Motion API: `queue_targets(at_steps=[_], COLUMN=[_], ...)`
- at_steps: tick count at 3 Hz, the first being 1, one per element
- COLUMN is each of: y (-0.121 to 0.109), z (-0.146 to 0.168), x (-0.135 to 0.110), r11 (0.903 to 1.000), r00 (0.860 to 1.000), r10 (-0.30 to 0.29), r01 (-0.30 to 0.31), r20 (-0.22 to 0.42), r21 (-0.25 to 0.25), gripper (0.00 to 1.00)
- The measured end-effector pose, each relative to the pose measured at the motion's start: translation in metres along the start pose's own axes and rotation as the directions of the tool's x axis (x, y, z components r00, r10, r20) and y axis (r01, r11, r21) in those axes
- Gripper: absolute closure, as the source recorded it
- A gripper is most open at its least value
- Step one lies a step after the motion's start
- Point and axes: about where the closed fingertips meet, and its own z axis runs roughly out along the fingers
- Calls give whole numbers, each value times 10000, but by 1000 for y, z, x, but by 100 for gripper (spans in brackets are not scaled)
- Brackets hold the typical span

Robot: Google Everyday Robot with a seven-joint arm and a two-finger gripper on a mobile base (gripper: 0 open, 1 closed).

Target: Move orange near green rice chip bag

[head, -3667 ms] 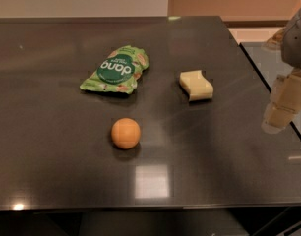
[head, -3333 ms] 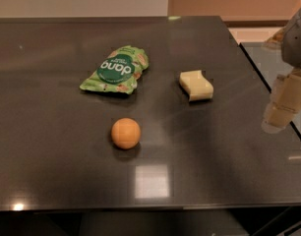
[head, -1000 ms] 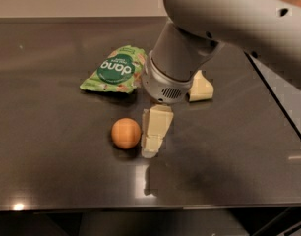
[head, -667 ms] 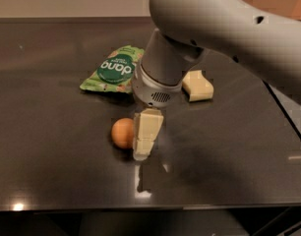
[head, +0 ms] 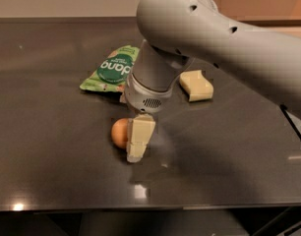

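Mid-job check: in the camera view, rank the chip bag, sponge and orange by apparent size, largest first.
1. green rice chip bag, clearly largest.
2/3. sponge and orange look about alike. The gripper, low over the table around the orange, covers part of it, so I won't rank them.

Bench (head: 52, 146): dark, glossy, flat.
Bag (head: 112, 70): green, lying flat toward the back.
Sponge (head: 195, 85): pale yellow, right of Bag, apart.
Orange (head: 119, 132): in front of Bag, apart.
Jaws: low over Bench, around Orange.
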Motion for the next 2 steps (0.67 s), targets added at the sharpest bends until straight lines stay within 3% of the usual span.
queue_targets(at_steps=[1,2], y=[3,3], z=[4,0], x=[-1,1], r11=[9997,9998], r00=[9999,10000], r10=[-117,-38], r01=[116,37], r20=[-50,-85], r21=[-202,-173], gripper=[25,49])
